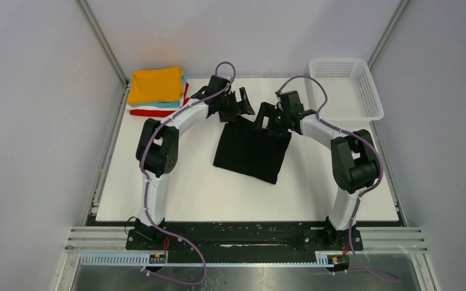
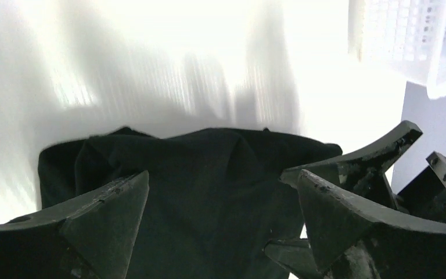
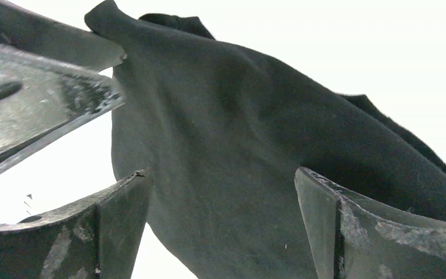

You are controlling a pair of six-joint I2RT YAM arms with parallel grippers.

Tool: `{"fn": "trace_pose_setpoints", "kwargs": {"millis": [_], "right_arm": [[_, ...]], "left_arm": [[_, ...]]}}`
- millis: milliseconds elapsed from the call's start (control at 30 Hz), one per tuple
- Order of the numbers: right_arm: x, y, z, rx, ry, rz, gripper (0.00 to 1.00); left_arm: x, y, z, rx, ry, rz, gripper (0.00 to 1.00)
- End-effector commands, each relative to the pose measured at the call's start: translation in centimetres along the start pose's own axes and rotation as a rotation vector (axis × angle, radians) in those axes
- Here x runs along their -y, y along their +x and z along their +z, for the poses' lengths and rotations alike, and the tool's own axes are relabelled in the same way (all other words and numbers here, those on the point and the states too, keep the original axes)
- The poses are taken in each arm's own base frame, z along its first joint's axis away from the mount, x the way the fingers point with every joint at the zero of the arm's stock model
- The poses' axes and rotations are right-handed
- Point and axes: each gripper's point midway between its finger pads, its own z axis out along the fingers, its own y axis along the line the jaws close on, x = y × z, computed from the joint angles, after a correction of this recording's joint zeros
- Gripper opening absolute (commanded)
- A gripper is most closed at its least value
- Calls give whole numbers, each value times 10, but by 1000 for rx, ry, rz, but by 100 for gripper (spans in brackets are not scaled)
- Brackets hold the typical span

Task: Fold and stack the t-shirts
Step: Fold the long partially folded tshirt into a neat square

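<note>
Black soft-cloth t-shirt lies rumpled at the middle of the white table, limp and light. Probably best pinched at its far corners, where the left tool and right tool hover, both spread wide, holding nothing.

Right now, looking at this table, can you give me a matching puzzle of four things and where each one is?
1 black t-shirt
2 orange t-shirt
3 white basket
4 left pincer

A far right corner
B topmost in the far left corner
C open, at the black shirt's far edge
D middle of the table

Pairs: 1-D, 2-B, 3-A, 4-C
</note>
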Motion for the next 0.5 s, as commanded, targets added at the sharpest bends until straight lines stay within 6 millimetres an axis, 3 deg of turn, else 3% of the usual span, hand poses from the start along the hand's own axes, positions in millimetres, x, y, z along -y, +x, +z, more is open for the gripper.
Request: {"fn": "trace_pose_setpoints", "kwargs": {"millis": [0, 267, 367, 467], "right_arm": [[14, -16, 15, 11, 21, 54, 100], [51, 4, 39, -108, 103, 214, 99], [50, 7, 38, -133, 86, 220, 100], [35, -9, 20, -102, 64, 156, 99]], "left_arm": [[-15, -7, 21, -23, -17, -43, 99], [-66, 8, 38, -50, -177, -100, 99], [-67, 16, 38, -76, -165, -108, 99], [-56, 10, 28, -63, -145, -91, 99]]}}
